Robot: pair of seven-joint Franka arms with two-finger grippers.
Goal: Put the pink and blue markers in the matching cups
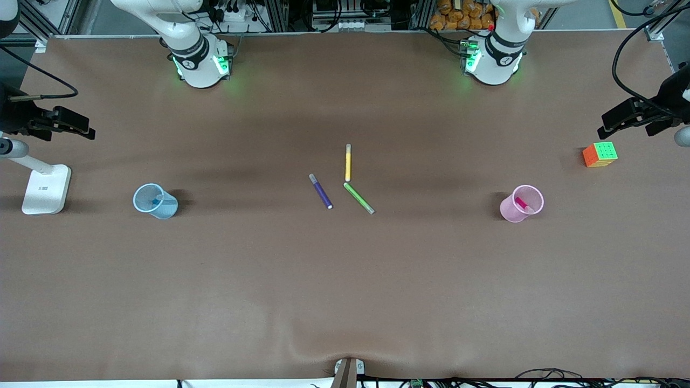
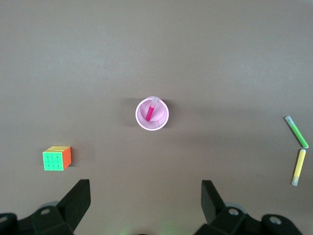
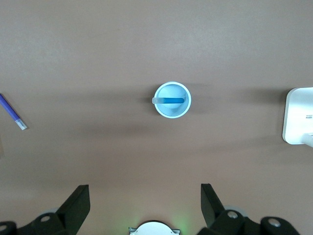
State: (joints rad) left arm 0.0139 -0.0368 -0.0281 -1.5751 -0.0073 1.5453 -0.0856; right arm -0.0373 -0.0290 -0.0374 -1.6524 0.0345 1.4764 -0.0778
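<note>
It was a robot lab. Two white robot arms point(image 1: 197, 59) stood at a big brown table point(image 1: 345, 280), with cables point(image 1: 630, 70) and metal frames point(image 1: 48, 19) around.

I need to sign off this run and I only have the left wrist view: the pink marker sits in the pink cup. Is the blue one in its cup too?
Observer: Yes. The blue marker leans inside the blue cup, seen from the right wrist view.
Operator: Where is that cup?
Observer: Toward the right arm's end of the table, beside a white stand.
Operator: I see yellow and green markers. Any others loose?
Observer: One purple marker lies beside the green marker, mid-table.
Operator: Is the right claw holding anything?
Observer: No. The right claw is open over bare table by the blue cup.
</note>
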